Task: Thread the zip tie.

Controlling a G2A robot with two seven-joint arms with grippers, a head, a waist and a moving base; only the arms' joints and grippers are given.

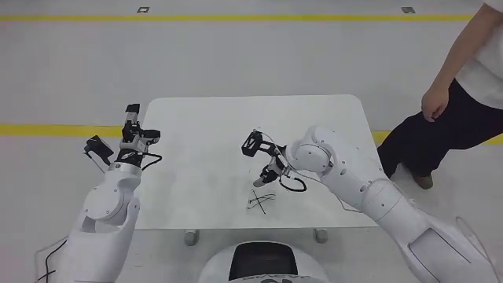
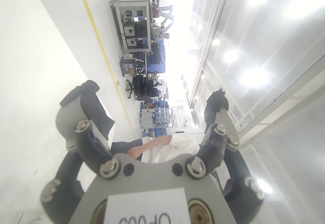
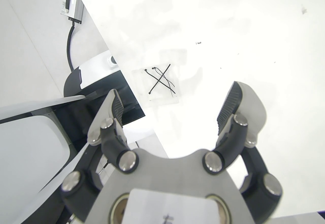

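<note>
Thin black zip ties (image 3: 160, 78) lie crossed on a clear plastic sheet (image 3: 166, 100) near the front edge of the white table (image 1: 236, 126); in the top view the zip ties (image 1: 260, 200) sit just in front of my right arm. My right gripper (image 3: 175, 98) hangs above the table, open, nothing between its fingers, the ties a short way beyond the fingertips. In the top view the right gripper (image 1: 262, 179) is over the table's front middle. My left gripper (image 2: 152, 98) is open and empty, raised at the table's left edge (image 1: 130, 118), pointing out at the room.
A person (image 1: 464, 86) stands on the floor off the table's far right corner, touching nothing. A small grey box with a black cable (image 3: 72, 9) is fixed under the table's front edge. Yellow lines run across the floor beyond the table.
</note>
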